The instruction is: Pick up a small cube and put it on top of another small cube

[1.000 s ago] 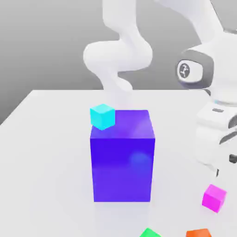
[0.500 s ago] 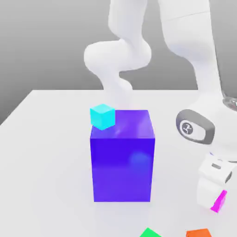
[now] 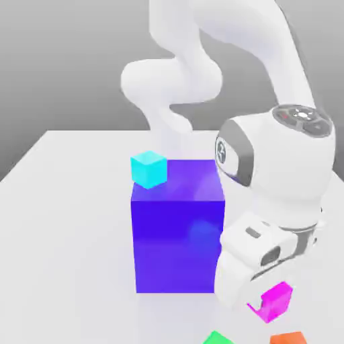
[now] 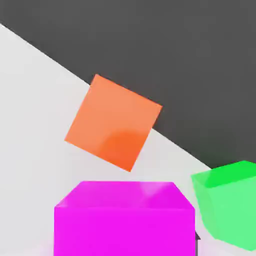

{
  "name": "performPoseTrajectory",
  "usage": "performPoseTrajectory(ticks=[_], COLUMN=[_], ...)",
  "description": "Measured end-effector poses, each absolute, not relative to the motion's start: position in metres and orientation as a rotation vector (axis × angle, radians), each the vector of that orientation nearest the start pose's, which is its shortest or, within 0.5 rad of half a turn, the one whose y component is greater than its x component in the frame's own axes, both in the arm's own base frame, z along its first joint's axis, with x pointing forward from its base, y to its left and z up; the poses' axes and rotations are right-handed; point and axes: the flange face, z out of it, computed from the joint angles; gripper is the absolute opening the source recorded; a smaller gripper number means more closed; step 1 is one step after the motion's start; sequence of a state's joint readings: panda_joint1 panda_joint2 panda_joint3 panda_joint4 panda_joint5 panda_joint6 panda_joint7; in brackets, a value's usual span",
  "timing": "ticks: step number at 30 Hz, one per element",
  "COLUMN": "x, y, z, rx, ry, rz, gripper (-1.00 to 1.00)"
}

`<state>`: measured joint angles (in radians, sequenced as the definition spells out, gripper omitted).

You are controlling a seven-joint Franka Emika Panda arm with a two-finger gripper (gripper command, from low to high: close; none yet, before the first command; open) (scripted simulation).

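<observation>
Exterior view: the white two-finger gripper (image 3: 259,306) pinches the small bright magenta cube (image 3: 275,302) near the white tabletop's (image 3: 74,269) front edge, by the small orange cube (image 3: 289,338) and small green cube (image 3: 217,338). It looks rigid and probably light, perhaps slick; opposite flat side faces, gripped squarely at mid-height, should suit it best.
</observation>
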<state>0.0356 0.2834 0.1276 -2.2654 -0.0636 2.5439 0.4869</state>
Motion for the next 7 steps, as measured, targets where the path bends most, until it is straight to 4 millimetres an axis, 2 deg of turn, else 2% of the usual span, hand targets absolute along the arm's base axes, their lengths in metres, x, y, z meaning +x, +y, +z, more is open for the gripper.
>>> performPoseTrajectory(ticks=[3, 4, 7], x=[0.538, 0.538, 0.538], y=[0.074, 0.073, 0.073], z=[0.201, 0.188, 0.188], rx=[-3.106, -3.106, -3.106], ry=[0.465, 0.467, 0.467], rz=[0.002, 0.001, 0.001], gripper=[-1.0, 1.0, 1.0])
